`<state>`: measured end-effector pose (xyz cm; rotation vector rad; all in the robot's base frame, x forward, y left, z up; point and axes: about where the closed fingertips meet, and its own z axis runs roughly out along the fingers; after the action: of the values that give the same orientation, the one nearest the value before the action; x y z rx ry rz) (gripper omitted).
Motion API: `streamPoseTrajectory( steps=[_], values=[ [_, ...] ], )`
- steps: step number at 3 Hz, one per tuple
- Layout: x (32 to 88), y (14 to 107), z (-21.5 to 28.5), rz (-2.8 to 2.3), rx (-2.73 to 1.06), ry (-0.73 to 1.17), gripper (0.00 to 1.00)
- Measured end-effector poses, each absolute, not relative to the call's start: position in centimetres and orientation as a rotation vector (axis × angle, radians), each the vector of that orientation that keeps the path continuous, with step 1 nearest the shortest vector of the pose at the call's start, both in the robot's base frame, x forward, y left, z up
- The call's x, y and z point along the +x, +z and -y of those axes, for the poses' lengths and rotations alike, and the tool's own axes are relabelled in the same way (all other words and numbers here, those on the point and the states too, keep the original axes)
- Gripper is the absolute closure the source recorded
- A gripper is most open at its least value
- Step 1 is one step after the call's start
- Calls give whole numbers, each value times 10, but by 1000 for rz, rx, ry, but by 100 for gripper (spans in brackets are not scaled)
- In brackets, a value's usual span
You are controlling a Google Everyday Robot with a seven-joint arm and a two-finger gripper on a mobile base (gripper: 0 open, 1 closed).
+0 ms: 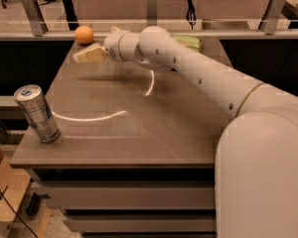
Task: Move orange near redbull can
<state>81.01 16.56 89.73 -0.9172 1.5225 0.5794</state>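
Observation:
The orange (84, 34) sits at the far left corner of the brown table (139, 133). The redbull can (37, 113), silver-grey with bluish markings, stands upright near the table's front left edge, far from the orange. My gripper (88, 54) reaches in from the right on the long white arm and hovers just in front of and slightly below the orange, pointing left. It holds nothing that I can see.
A green crisp bag (189, 42) lies at the far right of the table, partly hidden behind the arm. A railing (149, 33) with metal posts runs behind the table. A cardboard box (2, 192) stands on the floor at the left.

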Motion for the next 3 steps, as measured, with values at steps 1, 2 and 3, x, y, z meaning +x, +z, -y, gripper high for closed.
streamPoseTrajectory(
  steps=[1,2,3],
  values=[
    [816,898,-171,-1550,-901,522,0],
    [828,896,-175,-1565,-851,503,0],
    [844,892,-178,-1564,-780,526,0]
  ],
)
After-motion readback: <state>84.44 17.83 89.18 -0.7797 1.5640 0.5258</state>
